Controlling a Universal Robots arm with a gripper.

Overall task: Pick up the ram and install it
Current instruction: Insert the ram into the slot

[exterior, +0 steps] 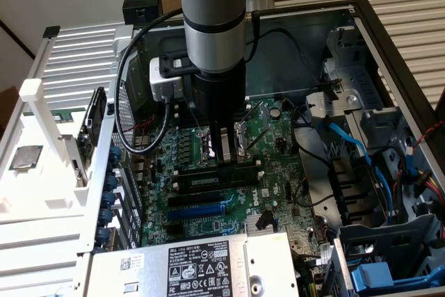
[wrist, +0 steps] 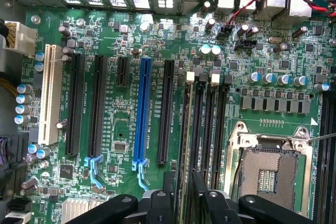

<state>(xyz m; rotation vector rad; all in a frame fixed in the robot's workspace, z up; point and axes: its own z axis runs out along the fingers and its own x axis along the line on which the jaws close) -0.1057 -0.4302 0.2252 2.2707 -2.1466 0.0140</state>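
Observation:
The ram [wrist: 184,129] shows edge-on as a thin dark strip standing in the outermost of the black memory slots [wrist: 207,129], beside the blue expansion slot [wrist: 140,114]. In the exterior view the ram [exterior: 212,181] lies along its slot on the green motherboard [exterior: 278,172], directly under the arm. My gripper [wrist: 182,195] hangs straight above the middle of it. Its black fingers [wrist: 168,190] stand apart on either side of the stick with a gap to it, so the gripper is open. From outside, my gripper [exterior: 224,161] reaches down into the open computer case.
The bare CPU socket [wrist: 273,174] lies just past the memory slots. A white slot [wrist: 50,93] and more black slots sit beyond the blue one. The power supply [exterior: 188,266], blue cables [exterior: 348,147] and drive cage [exterior: 389,255] crowd the case. A white rack [exterior: 42,137] stands outside.

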